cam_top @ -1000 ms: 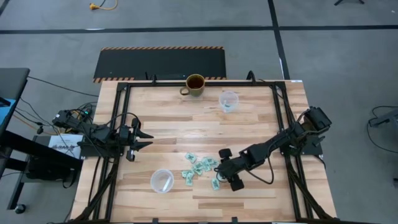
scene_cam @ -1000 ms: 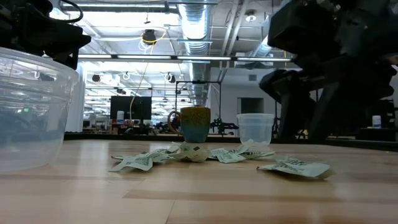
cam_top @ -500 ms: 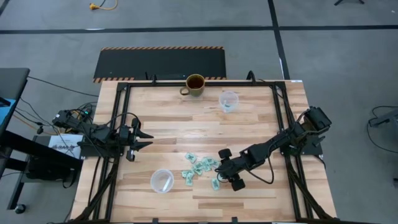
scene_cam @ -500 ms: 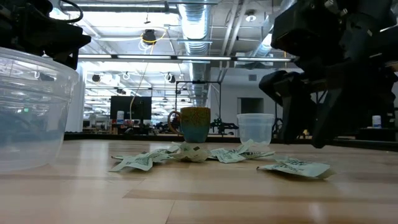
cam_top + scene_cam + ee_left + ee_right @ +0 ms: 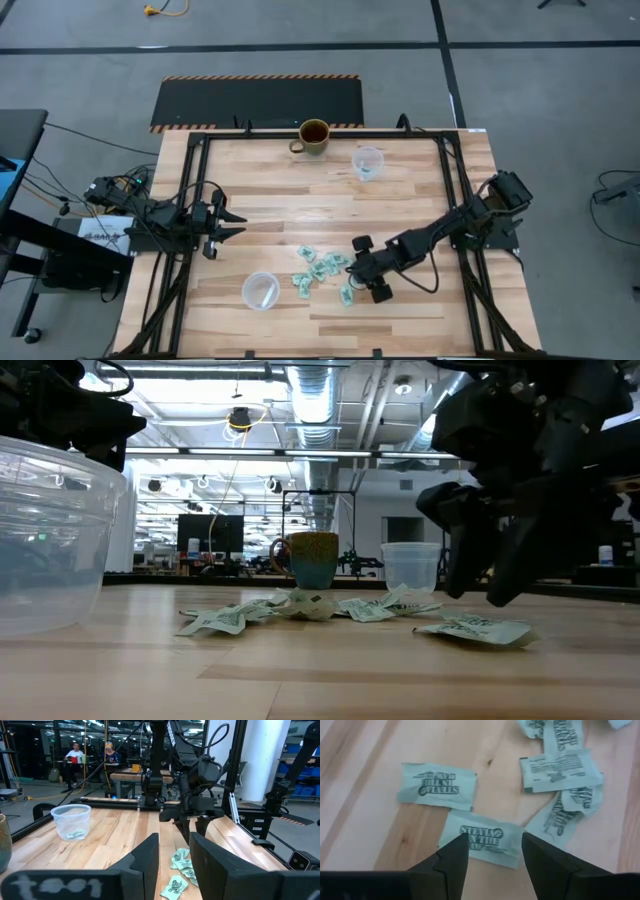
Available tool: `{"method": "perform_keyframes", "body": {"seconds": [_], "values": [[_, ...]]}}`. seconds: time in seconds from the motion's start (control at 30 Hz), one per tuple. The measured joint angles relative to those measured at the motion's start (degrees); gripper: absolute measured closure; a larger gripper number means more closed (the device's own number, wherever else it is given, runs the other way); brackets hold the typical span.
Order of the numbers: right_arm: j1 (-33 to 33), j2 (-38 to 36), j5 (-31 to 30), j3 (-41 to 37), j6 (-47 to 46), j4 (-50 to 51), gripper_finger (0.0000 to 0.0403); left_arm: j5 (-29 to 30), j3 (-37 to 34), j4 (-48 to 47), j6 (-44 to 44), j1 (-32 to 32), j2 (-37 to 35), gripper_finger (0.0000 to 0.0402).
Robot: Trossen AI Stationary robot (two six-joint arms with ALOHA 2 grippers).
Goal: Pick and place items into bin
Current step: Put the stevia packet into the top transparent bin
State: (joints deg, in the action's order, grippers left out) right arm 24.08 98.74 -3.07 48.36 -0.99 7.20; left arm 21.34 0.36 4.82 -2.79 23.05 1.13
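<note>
The right gripper point(image 5: 358, 277), fingers spread and empty, hovers over the packets point(image 5: 322, 268) scattered on the tabletop point(image 5: 300, 200) beside a clear cup point(image 5: 260, 290). The left gripper point(image 5: 222, 225), slightly parted and empty, waits well away from the cup

A light wooden table point(image 5: 300, 200) with a black frame round its edges carries everything here. At the far edge stands an olive mug point(image 5: 313, 136), a clear plastic cup point(image 5: 368, 161) just beside it. Near the front sits a second clear cup point(image 5: 260, 290), and next to that the mint-green packets point(image 5: 322, 270) lie scattered flat on the boards, some overlapping.
</note>
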Motion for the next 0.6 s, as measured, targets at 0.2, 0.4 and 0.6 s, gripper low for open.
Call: {"method": "perform_keyframes", "body": {"seconds": [0.2,0.4,0.6], "values": [[-0.7,0.0,-0.1,0.0,0.0,0.0,0.0227,0.0,0.0,0.0,0.0,0.0,0.0,0.0304],[-0.4,0.0,0.0,0.0,0.0,0.0,0.0227,0.0,0.0,0.0,0.0,0.0,0.0,0.0304],[-0.1,1.4,0.2,0.1,-0.1,-0.9,0.0227,0.0,0.0,0.0,0.0,0.0,0.0,0.0304]]}}
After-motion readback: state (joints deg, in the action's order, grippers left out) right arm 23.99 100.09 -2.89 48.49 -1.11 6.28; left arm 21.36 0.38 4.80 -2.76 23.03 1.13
